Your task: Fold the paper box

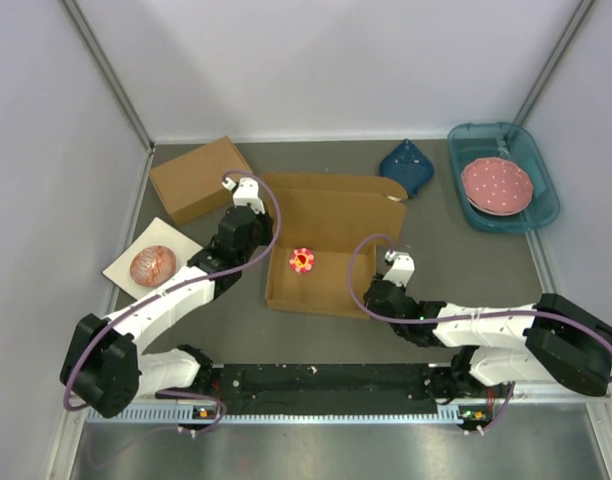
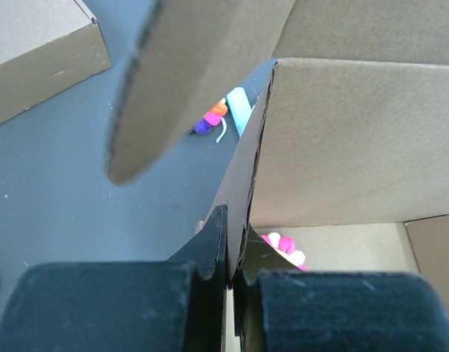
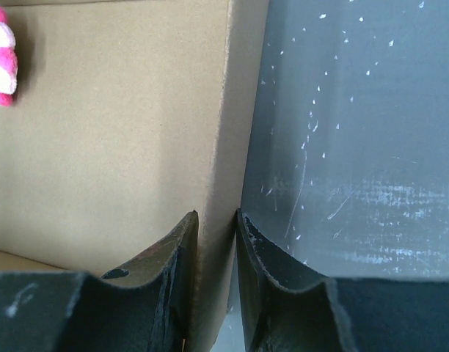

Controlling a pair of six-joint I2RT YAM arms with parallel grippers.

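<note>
Mid-desk point(image 1: 456, 250), between the two arms: the paper box point(image 1: 331, 215), open-topped and half formed, with low walls raised at left, right and near, and a wide lid panel along the far side. Hard to tell from above whether that panel is flat or raised. Inside, on the floor of the box toward the left: a small pink-and-yellow toy point(image 1: 302, 260).

Left gripper point(image 1: 254, 205) at the left edge of the lid panel, pressed together on the cardboard. Seen from the left wrist: thin panel edge sandwiched between the dark fingers point(image 2: 210, 249), and a rounded flap blurred close above.

Right gripper point(image 1: 391, 275) at the right wall, toward its near end, pinching the cardboard. Seen from the right wrist: one of the fingers point(image 3: 173, 257) inside the box against the brown wall, the other outside over the scuffed dark desk.

Far left, just beside the paper box: a deeper ready-made cardboard box point(image 1: 201, 178). Left of the left arm: a white card point(image 1: 121, 268) carrying a reddish round object point(image 1: 153, 263). Far side, right of the lid panel: a dark blue item point(image 1: 407, 167), kind unclear. Far right corner: a teal tray point(image 1: 541, 170) holding a pink dotted plate point(image 1: 496, 185).
</note>
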